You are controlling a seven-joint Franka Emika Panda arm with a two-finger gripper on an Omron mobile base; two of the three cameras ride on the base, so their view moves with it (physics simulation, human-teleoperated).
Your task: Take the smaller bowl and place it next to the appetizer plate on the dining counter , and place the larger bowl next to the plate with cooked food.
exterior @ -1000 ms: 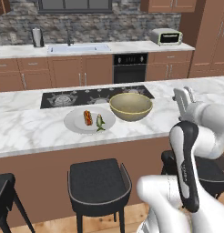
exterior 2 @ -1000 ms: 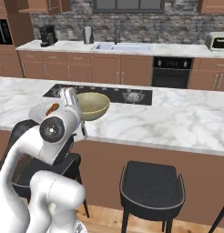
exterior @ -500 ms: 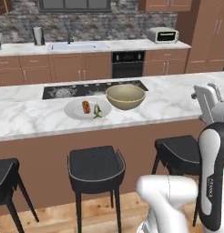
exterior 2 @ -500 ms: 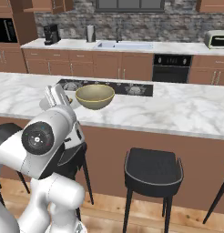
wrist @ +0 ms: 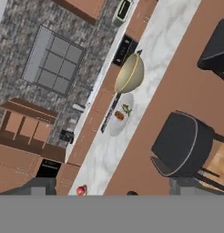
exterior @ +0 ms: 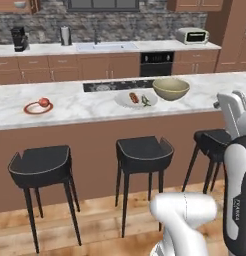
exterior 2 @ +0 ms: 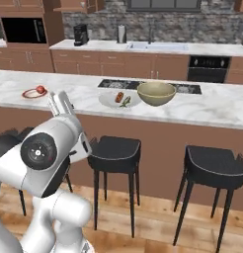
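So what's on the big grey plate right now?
On the plate lie an orange-brown sausage-like piece and some green bits. The larger bowl stands beside it on the counter. Nothing covers the plate; the bowl's inside is partly visible in the base views.

A glossy white arm [exterior 2: 49, 163] of rounded, bulging segments, with dark grey joint rings, a round dark cap and small dark lettering.
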